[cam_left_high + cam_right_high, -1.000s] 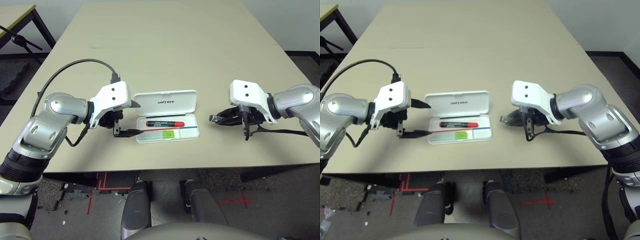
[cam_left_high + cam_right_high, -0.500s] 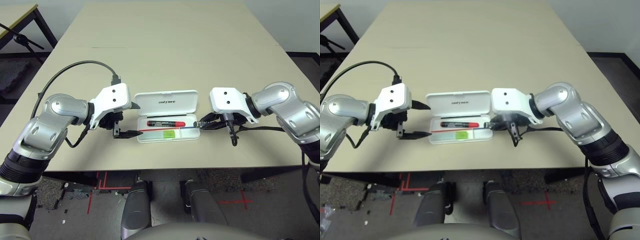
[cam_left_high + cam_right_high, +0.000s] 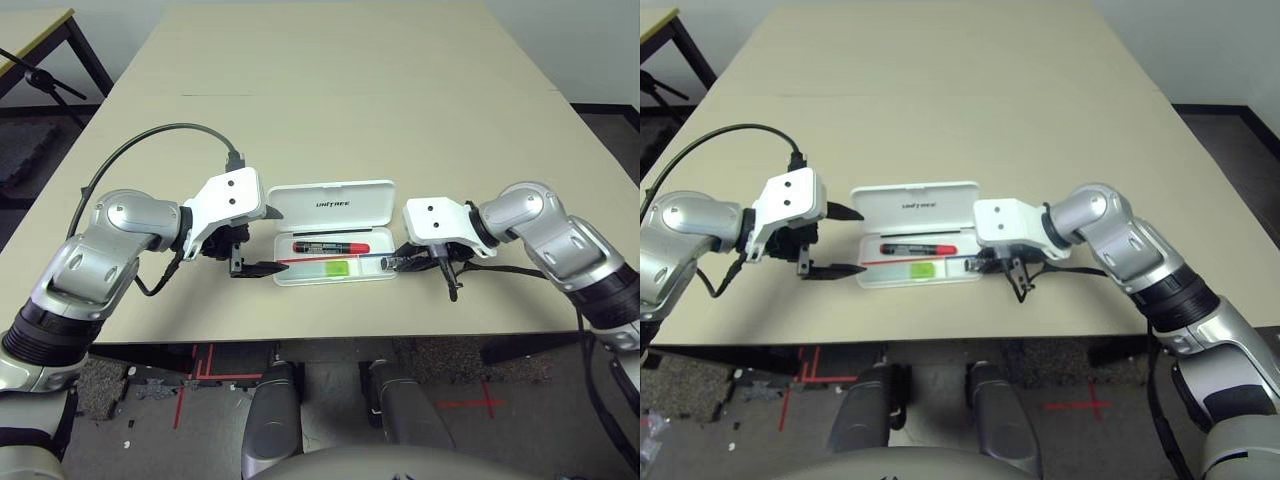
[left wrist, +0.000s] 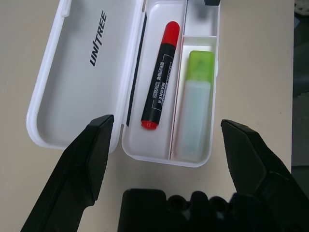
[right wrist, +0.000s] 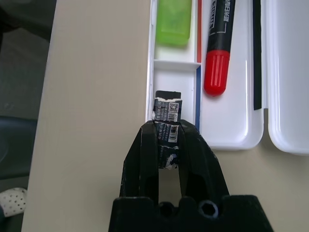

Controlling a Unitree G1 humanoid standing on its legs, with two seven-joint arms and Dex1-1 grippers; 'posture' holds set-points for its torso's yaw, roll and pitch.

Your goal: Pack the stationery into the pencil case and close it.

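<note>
Eraser (image 5: 166, 112) is pinched in the right hand (image 5: 167, 137) over the pencil case's (image 3: 335, 233) right end compartment, marker (image 3: 331, 246) and highlighter (image 3: 325, 268) already inside. Left hand (image 4: 169, 137) is spread wide beside the case's left end on the desk (image 3: 330, 110). If released off-centre, the eraser could catch the case wall and drop outside.

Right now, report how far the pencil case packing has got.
Done: the red marker and green highlighter lie inside the open pencil case. In hand: the right gripper is shut on the eraser, holding it over the small end compartment. The left gripper is open beside the case's other end. Left: release the eraser, then close the lid.
</note>
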